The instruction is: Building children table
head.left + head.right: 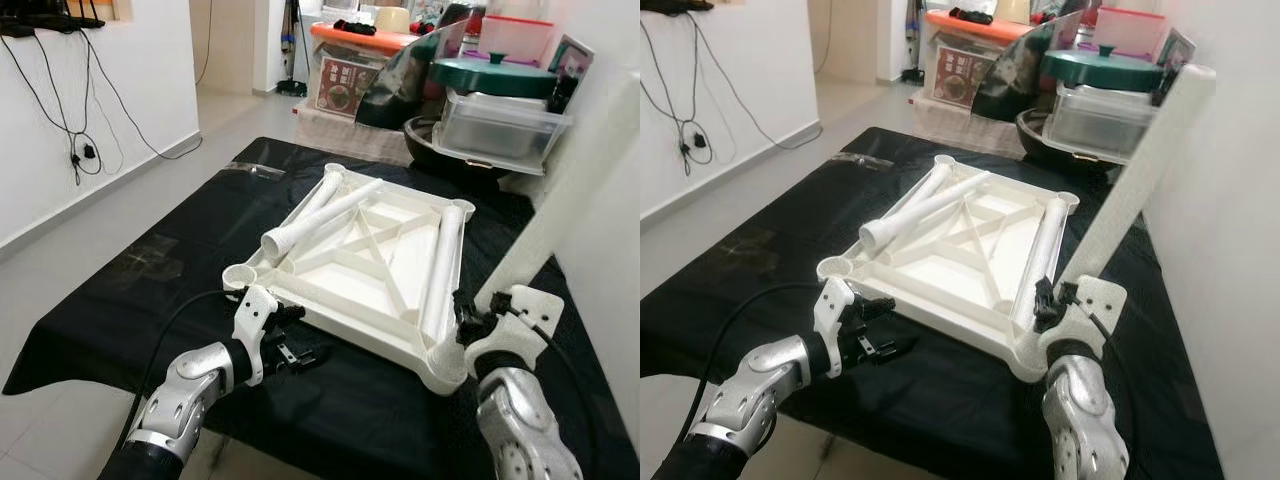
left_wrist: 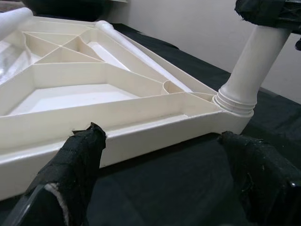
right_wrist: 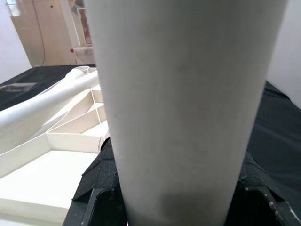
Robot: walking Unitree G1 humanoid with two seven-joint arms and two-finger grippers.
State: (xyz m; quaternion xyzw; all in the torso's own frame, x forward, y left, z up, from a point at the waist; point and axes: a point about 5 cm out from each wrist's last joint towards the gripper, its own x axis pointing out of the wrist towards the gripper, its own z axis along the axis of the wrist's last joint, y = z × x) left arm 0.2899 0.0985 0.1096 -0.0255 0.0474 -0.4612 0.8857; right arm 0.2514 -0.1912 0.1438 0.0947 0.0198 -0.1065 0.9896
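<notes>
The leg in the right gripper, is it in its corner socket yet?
In: the leg stands seated in the tabletop corner socket, tilted, right gripper around it.

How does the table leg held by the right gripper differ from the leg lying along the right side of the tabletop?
The held leg stands tilted in a corner socket, gripped by the right gripper. The lying leg rests flat inside the upturned tabletop, ungripped. Both are white tubes.

Behind the black cloth [image 1: 120, 330]: stacked clear storage bins [image 1: 500, 125] under a green pot lid [image 1: 492, 75], an orange-lidded box [image 1: 360, 65], dangling wall cables [image 1: 75, 110].
</notes>
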